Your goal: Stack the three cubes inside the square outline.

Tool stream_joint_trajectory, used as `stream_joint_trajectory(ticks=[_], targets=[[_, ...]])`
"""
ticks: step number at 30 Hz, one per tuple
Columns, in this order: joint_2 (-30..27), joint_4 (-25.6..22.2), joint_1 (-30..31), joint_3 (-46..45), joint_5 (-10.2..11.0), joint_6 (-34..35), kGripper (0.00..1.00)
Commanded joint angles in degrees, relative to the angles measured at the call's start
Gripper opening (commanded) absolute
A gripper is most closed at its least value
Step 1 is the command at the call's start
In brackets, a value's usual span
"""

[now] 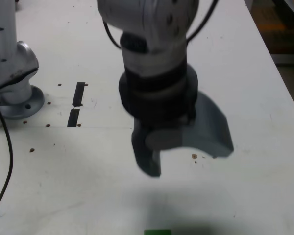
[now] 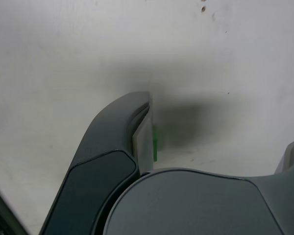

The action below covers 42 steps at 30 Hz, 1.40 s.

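My gripper [image 1: 186,159] hangs over the middle of the table with its jaws spread wide and nothing between them. A green cube [image 1: 158,232] sits on the table at the bottom edge of the exterior view, cut off by the frame. In the wrist view only a thin sliver of the green cube [image 2: 155,144] shows, beside the inner pad of one finger [image 2: 137,132]; that finger hides the remainder. The gripper [image 2: 220,122] is open there too. The red and yellow cubes and the square outline are out of view.
Two short black tape strips [image 1: 78,93] [image 1: 73,117] lie on the white table [image 1: 245,196] towards the exterior view's left. The arm's metal base [image 1: 14,95] stands at the far left with a black cable [image 1: 10,147] trailing forward. The table's edge runs down the right side.
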<state>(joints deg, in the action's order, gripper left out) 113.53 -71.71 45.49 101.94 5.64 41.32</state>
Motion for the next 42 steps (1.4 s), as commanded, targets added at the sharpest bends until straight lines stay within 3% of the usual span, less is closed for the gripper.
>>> stream_joint_trajectory(ticks=[1,10,17,25,32,42], targets=[[0.7,0.1,1.2,0.4,-0.8,1.1,0.99],[2.4,0.3,5.2,0.2,-3.8,6.2,0.99],[4.0,2.9,6.7,0.1,-4.4,8.8,0.98],[6.4,5.4,6.8,-0.1,-5.8,9.1,0.98],[7.7,7.1,6.8,-1.4,-8.8,9.5,0.97],[10.6,10.6,6.8,-1.9,-10.2,9.7,0.94]])
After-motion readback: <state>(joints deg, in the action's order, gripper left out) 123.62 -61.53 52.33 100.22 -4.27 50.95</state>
